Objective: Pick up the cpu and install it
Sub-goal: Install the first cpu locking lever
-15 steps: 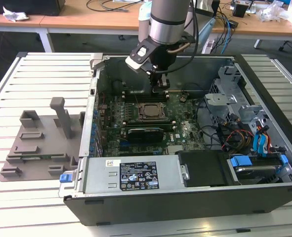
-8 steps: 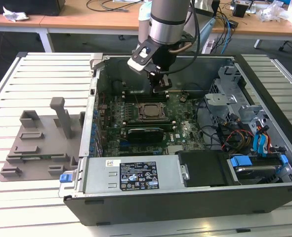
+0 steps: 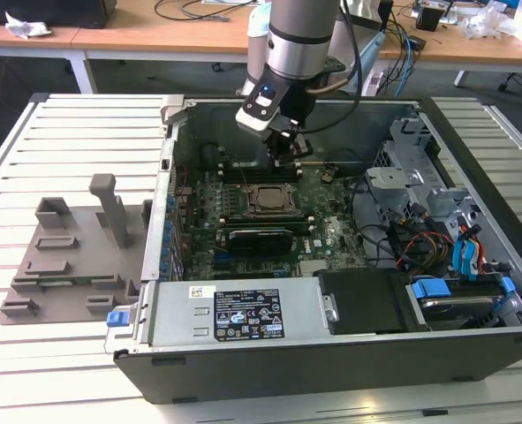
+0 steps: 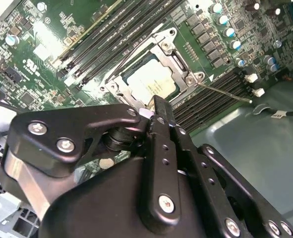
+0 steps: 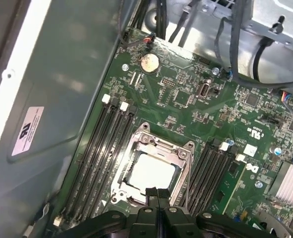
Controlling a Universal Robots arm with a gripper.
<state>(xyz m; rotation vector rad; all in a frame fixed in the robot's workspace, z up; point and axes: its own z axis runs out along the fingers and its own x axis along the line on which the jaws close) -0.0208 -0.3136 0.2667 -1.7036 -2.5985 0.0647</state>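
Slatted white worktop carries a grey plastic tray at the exterior view's left and an open computer case to its right; wooden desks stand behind. Both wrist views add the cpu, a flat silvery square lying in the motherboard socket, edges parallel to the frame. The pincer hovers just above its near edge, fingers pressed together, holding nothing.

A white slatted worktop is seen in the exterior view, backed by a long wooden desk strewn with cables above a grey floor.
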